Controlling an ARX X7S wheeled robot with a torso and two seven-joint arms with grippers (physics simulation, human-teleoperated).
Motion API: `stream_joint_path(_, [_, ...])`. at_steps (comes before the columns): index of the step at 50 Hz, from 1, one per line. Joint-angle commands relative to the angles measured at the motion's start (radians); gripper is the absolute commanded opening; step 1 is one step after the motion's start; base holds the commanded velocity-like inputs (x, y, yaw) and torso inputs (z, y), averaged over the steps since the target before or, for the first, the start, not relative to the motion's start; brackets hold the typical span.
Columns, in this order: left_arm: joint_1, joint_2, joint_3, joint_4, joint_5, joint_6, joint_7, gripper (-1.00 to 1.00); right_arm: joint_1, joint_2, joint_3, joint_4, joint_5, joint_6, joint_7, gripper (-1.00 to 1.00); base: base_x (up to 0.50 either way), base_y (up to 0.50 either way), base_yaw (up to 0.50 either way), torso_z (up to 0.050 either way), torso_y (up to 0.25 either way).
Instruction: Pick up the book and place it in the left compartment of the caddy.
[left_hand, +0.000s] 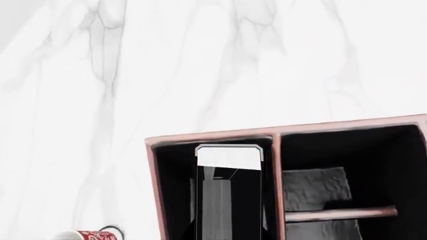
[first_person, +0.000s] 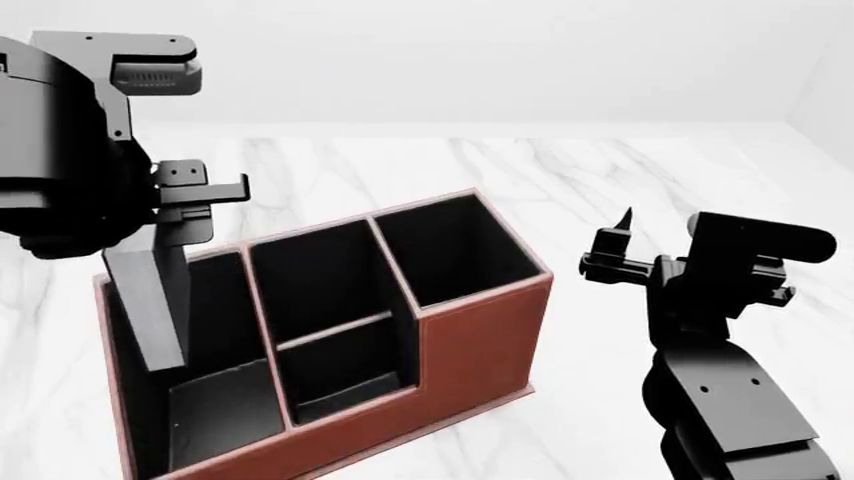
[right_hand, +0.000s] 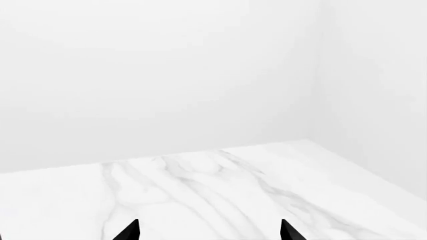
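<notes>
The reddish-brown caddy (first_person: 467, 330) with black lining stands in front of me. My left gripper (first_person: 184, 222) is shut on the dark book (first_person: 147, 305). It holds the book upright and a little tilted, with the lower end down inside the left compartment (first_person: 207, 400). In the left wrist view the book (left_hand: 230, 195) hangs in that narrow slot (left_hand: 173, 190), its white page edge (left_hand: 228, 157) toward the caddy's far wall (left_hand: 213, 136). My right gripper (first_person: 617, 252) is open and empty to the right of the caddy; its fingertips (right_hand: 133, 229) show over bare marble.
A red mug (left_hand: 87, 235) lies on the marble table (first_person: 601, 180) just outside the caddy's left wall. Two small middle cells (first_person: 334, 340) and a square end cell (first_person: 454, 250) adjoin the slot. A white wall lies behind the table.
</notes>
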Motion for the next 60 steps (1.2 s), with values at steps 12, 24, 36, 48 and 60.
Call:
stream_joint_path(12, [0.100,0.010,0.033,-0.030,0.079,0.041,0.109,-1.00,-0.004,0.002,-0.003,0.014,0.004,-0.015,0.003,1.00,0.00,0.00,0.00,0.000,0.001])
stream_joint_path(24, [0.129,0.001,0.043,-0.010,0.095,0.055,0.117,-1.00,0.003,0.007,-0.001,0.005,0.013,-0.003,0.006,1.00,0.00,0.00,0.00,0.000,0.002])
stream_joint_path(36, [0.154,-0.010,0.056,0.009,0.106,0.066,0.117,-1.00,0.003,0.009,-0.001,0.011,0.015,-0.012,0.007,1.00,0.00,0.00,0.00,0.000,0.001])
stream_joint_path(48, [0.190,-0.020,0.065,0.032,0.141,0.099,0.133,-1.00,-0.004,0.010,0.000,0.015,0.020,-0.020,0.007,1.00,0.00,0.00,0.00,0.002,0.001])
stream_joint_path(60, [0.277,-0.061,0.079,0.107,0.220,0.201,0.155,-1.00,-0.010,0.013,0.004,0.015,0.027,-0.022,0.010,1.00,0.00,0.00,0.00,0.000,0.001])
